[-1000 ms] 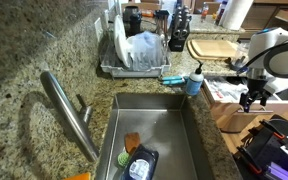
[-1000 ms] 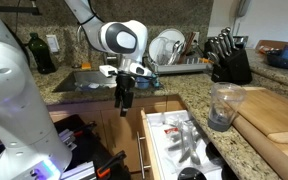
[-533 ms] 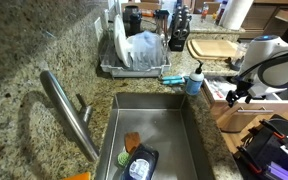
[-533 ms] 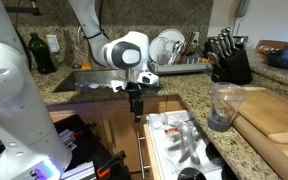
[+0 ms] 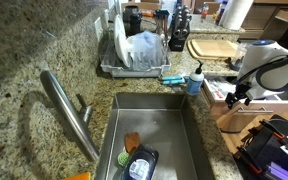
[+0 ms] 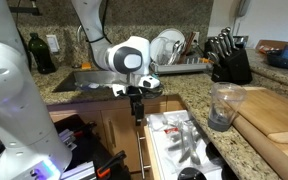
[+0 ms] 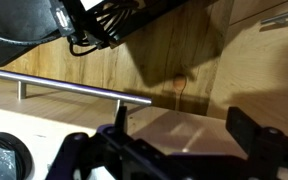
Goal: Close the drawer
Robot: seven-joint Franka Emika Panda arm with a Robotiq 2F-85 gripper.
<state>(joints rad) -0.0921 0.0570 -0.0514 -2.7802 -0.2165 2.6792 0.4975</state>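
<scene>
The drawer [image 6: 179,140] is pulled out, white inside with small dark items and cutlery. Its light brown front panel [image 7: 184,60] with a steel bar handle [image 7: 74,92] fills part of the wrist view. In an exterior view the drawer [image 5: 222,92] shows to the right of the sink. My gripper [image 6: 137,108] hangs in front of the drawer's front panel, near its top edge. In the wrist view my gripper [image 7: 184,128] has its fingers wide apart and nothing between them. It also shows in an exterior view [image 5: 239,98].
A steel sink [image 5: 154,110] holds a sponge and a bottle. A dish rack [image 5: 134,55], a knife block [image 6: 229,62], a glass [image 6: 222,108] and a cutting board [image 6: 279,115] stand on the granite counter. A black robot stand with clamps stands on the floor.
My gripper has moved from in front of the sink cabinet across to the drawer's front panel and a little lower. The drawer has not moved.
</scene>
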